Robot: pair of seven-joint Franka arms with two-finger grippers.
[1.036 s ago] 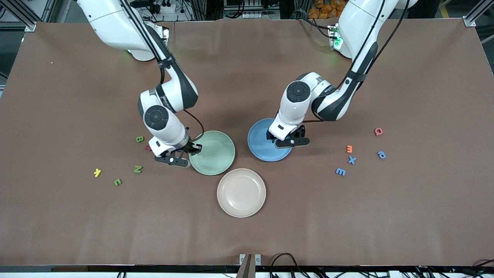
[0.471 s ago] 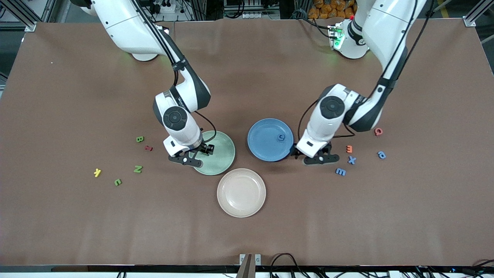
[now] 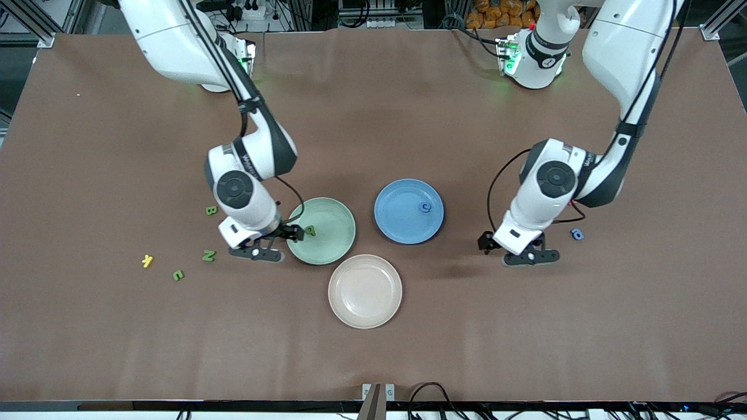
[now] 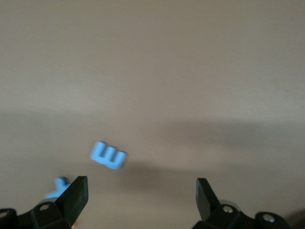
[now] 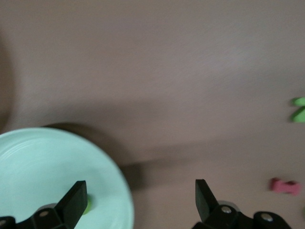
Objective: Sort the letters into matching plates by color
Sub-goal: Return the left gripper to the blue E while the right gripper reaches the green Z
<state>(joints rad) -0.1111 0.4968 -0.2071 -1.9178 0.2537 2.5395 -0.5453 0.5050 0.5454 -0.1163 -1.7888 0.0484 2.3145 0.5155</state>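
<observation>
The mint green plate [image 3: 334, 245] holds one green letter [image 3: 310, 230]. My right gripper [image 3: 257, 252] stands open just off that plate's rim, toward the right arm's end, with nothing between its fingers; its wrist view shows the plate's rim [image 5: 114, 176]. The blue plate [image 3: 397, 224] holds a small blue letter [image 3: 426, 207]. The beige-pink plate [image 3: 365, 291] has nothing in it. My left gripper [image 3: 528, 256] is open low over the table, close to a blue E-shaped letter [image 4: 108, 155] and another blue letter [image 4: 59, 186].
Loose letters lie toward the right arm's end: green ones [image 3: 211, 210] [image 3: 208, 255] [image 3: 178, 275], a yellow one [image 3: 147, 261] and a dark red one [image 5: 285, 186]. A blue letter [image 3: 577, 234] lies toward the left arm's end, beside the left arm.
My right gripper opened, left the green letter in the green plate and drew back off the rim. My left arm swung from the blue plate to the blue letters, still open.
</observation>
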